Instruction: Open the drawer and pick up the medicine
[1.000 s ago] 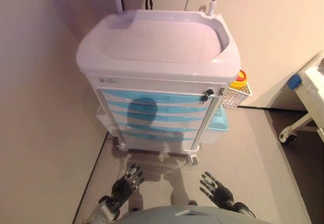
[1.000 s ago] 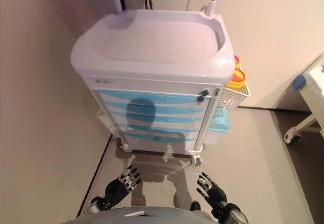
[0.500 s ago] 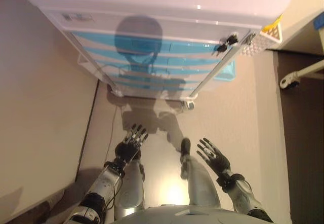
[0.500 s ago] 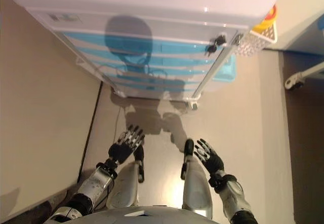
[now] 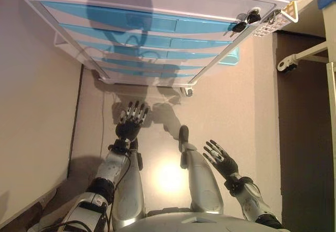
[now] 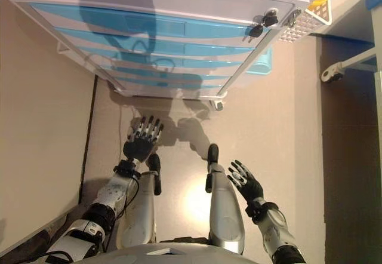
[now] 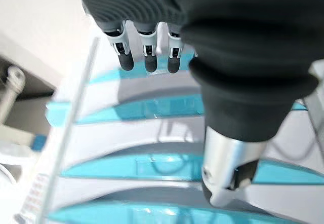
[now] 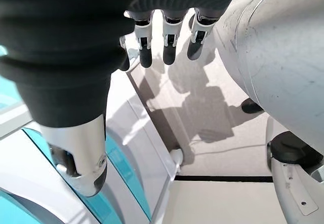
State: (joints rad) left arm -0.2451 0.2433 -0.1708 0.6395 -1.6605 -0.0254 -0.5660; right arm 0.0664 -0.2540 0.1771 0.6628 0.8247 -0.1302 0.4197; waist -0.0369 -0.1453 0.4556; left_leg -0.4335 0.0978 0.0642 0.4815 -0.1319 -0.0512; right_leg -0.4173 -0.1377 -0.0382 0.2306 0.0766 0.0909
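A white medical cart with several blue drawers stands in front of me, all drawers closed. A key sits in the lock at the cart's upper right corner. No medicine shows. My left hand is open, fingers straight, low in front of the cart's base and apart from it. My right hand is open and empty, lower and further from the cart. The left wrist view shows the drawer fronts past the straight fingers.
A wall runs along the left. A white mesh basket hangs on the cart's right side, with a blue bin below it. A wheeled bed frame stands at the right. The cart's caster rests on the floor.
The camera has tilted down, so the cart has slid up the picture. My left hand has reached forward toward the cart's base. My right hand has stayed low.
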